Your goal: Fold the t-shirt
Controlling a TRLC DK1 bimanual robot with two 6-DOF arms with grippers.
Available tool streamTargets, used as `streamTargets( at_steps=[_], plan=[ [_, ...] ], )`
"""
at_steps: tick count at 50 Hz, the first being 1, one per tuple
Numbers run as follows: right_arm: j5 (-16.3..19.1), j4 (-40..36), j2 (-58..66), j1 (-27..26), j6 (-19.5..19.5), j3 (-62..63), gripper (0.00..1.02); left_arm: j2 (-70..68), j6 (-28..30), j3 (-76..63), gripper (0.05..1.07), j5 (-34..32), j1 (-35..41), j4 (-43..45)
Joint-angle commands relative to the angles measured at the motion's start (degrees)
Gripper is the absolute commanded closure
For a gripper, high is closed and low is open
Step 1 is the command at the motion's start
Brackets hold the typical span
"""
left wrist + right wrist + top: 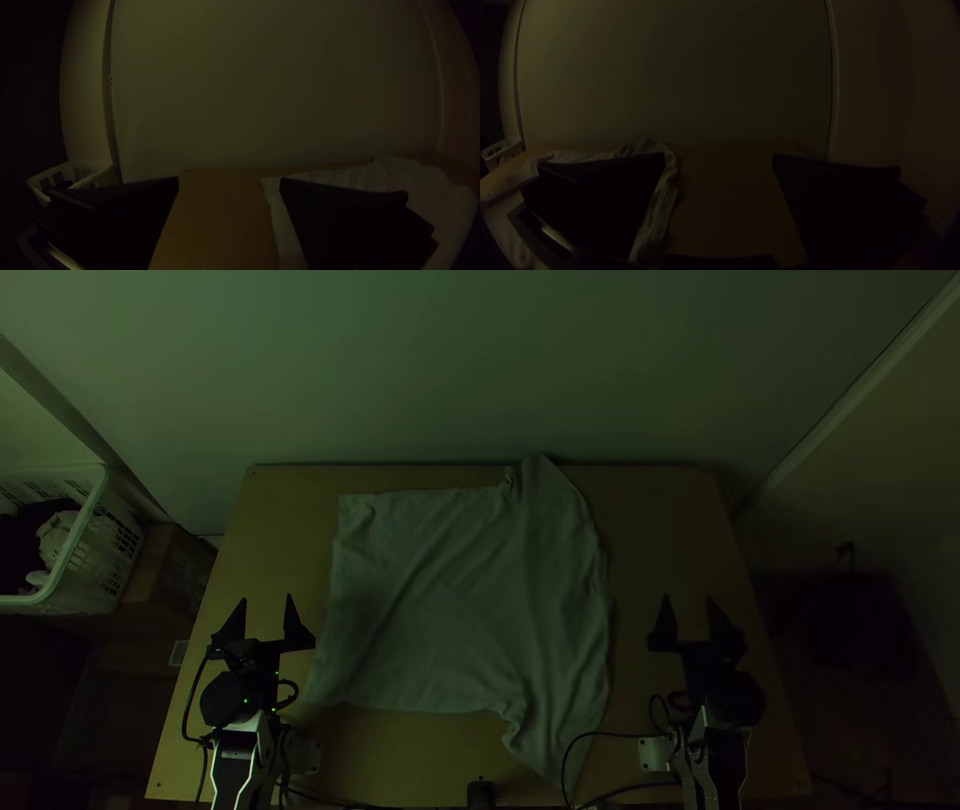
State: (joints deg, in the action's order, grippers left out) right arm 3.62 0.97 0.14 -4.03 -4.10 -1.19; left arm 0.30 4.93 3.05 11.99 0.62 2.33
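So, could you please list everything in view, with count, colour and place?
T-shirt: one, pale, spread mid-table
Table: one, light wood, under shirt
Basket: one, white, left of table
Cloths: several, dark and pale, in basket
Box: one, brown, beside basket
Wall: one, pale, behind table
Small object: one, black, near edge
Cables: several, black, beside arms
Arms: two, grey and black, near corners
Grippers: two, black, open, one each side of shirt

- We see a dim room in low, greenish light.
- A plain, pale wall (450, 370) stands behind the light wooden tabletop (665, 530).
- On the right, a pale vertical strip (835, 90) runs up the wall.
- Left of the tabletop, we find a white plastic basket (88, 510) with slotted sides.
- Deep shadow darkens both sides.
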Motion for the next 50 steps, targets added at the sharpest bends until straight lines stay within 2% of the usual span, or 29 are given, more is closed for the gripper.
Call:
streamTargets(
  at_steps=[1, 18, 25, 31, 44, 46, 49, 50],
  plan=[
    [-0.37, -0.97, -0.32, 0.08, -0.65, 0.75, 0.04, -0.30, -0.53, -2.35, 0.10, -0.21, -0.10, -0.39],
    [-0.37, -0.97, -0.32, 0.08, -0.65, 0.75, 0.04, -0.38, -0.53, -2.35, 0.10, -0.21, -0.01, -0.39],
    [-0.37, -0.97, -0.32, 2.36, -0.82, 0.75, 0.04, -0.38, -0.53, -2.35, 0.10, -0.21, -0.10, -0.39],
    [-0.37, -0.97, -0.32, 2.27, -0.82, 0.75, 0.04, -0.38, -0.53, -2.35, 0.10, -0.21, -0.10, -0.39],
    [-0.37, -0.97, -0.32, 2.27, -0.82, 0.75, 0.04, -0.38, -3.35, -3.14, 0.10, -1.18, 0.96, -0.13],
    [-0.28, -0.97, -0.23, 2.63, -2.23, 0.75, 0.04, -0.38, -3.52, -3.14, 0.10, -1.18, 0.96, -0.13],
    [-0.37, -0.97, -0.32, 4.21, -7.85, 0.75, 0.04, -0.38, -3.52, -3.14, 0.10, -1.18, 0.70, -0.13],
    [-0.37, -0.97, -0.32, 4.65, -7.94, 0.75, 0.04, -0.38, -3.52, -3.14, 0.10, -1.18, 0.61, -0.13]
  ],
)
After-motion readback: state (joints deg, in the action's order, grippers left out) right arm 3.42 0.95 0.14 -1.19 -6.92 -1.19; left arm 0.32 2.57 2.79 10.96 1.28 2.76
